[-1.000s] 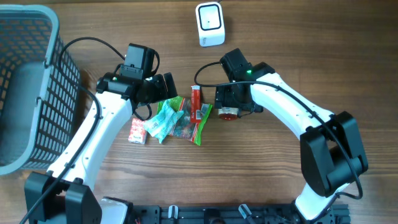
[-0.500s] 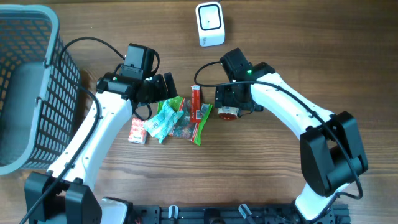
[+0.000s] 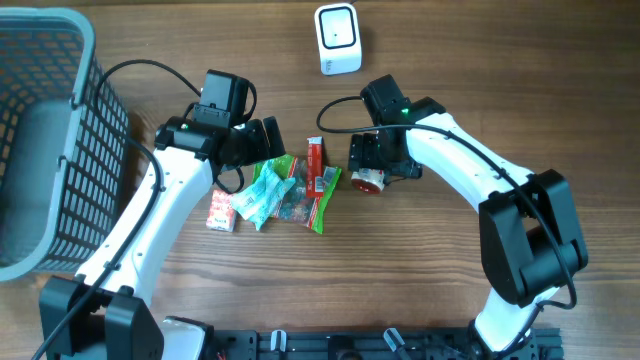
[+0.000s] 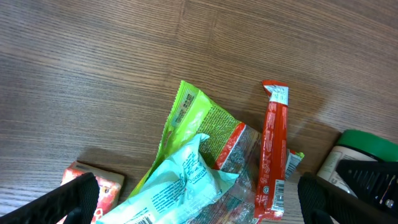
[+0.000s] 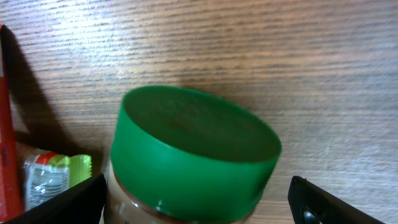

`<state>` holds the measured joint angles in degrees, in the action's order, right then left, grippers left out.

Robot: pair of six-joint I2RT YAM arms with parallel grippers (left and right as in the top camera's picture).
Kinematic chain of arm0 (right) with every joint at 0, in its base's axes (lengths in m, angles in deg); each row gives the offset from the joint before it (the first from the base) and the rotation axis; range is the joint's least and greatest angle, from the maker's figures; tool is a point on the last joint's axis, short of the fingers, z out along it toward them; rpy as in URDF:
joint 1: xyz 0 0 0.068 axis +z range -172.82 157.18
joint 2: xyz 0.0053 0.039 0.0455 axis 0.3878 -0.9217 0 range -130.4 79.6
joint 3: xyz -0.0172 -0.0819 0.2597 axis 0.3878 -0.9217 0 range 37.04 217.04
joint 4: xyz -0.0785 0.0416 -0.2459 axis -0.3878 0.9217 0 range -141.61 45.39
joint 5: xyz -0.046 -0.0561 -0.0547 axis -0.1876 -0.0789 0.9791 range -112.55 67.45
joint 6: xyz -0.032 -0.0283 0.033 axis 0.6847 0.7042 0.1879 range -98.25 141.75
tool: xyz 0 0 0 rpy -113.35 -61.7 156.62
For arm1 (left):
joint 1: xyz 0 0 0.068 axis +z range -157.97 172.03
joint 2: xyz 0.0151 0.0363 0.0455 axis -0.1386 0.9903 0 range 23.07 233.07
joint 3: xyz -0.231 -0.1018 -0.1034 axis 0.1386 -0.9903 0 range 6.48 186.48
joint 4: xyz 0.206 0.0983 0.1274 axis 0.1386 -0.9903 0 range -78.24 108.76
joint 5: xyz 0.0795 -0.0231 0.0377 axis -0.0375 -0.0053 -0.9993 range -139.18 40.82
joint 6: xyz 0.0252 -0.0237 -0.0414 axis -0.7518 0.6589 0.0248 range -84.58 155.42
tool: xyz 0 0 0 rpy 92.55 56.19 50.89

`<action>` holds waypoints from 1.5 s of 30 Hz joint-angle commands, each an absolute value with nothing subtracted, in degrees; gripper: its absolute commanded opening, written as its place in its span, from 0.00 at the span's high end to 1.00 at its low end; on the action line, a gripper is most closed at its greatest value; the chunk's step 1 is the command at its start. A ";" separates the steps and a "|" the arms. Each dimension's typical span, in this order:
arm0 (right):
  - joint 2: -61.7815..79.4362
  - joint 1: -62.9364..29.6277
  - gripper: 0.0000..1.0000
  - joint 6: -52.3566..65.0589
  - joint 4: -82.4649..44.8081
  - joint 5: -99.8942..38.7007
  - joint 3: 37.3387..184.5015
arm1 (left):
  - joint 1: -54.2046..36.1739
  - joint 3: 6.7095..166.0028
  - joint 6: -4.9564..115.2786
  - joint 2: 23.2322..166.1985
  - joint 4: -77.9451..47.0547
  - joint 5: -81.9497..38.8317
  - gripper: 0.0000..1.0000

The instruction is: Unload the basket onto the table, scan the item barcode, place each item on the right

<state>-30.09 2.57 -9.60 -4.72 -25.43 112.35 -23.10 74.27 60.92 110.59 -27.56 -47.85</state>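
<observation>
A jar with a green lid [image 5: 193, 149] lies on the wooden table, its red label end [image 3: 368, 182] showing from above. My right gripper [image 5: 199, 200] is open and straddles the jar, one finger on each side, with a gap at the right finger. The white barcode scanner [image 3: 337, 38] stands at the back of the table. My left gripper [image 4: 199, 200] hangs wide open above a pile of snacks: a teal packet [image 4: 186, 180], a green packet [image 4: 199, 118] and a red stick pack [image 4: 273, 149]. Nothing is held by it.
A small red box [image 3: 221, 211] lies left of the pile. A grey mesh basket [image 3: 40, 140] fills the left edge of the table. The jar [image 4: 360, 155] sits just right of the red stick pack.
My right gripper has shifted slightly to the right at the jar, and its jaws have narrowed a little. The left arm and the snack pile have not moved.
</observation>
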 commanded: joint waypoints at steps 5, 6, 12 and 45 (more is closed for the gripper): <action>-31.27 2.44 0.06 -19.05 -5.90 -27.55 112.29 | -22.95 74.97 59.83 110.40 -27.56 -48.64 0.00; -31.53 2.44 0.06 -19.16 -6.36 -27.55 112.29 | -22.95 74.97 59.83 110.40 -27.56 -48.64 0.00; -33.04 2.39 0.06 -19.13 -9.27 -27.48 112.29 | -22.95 74.97 59.83 110.40 -27.56 -48.64 0.00; -33.48 0.40 0.04 3.62 -13.22 -28.27 112.29 | -22.95 74.97 59.83 110.40 -27.56 -48.64 0.00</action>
<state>-32.69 0.34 -0.88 -13.35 -28.90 112.35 -23.10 74.27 60.92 110.59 -27.56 -47.85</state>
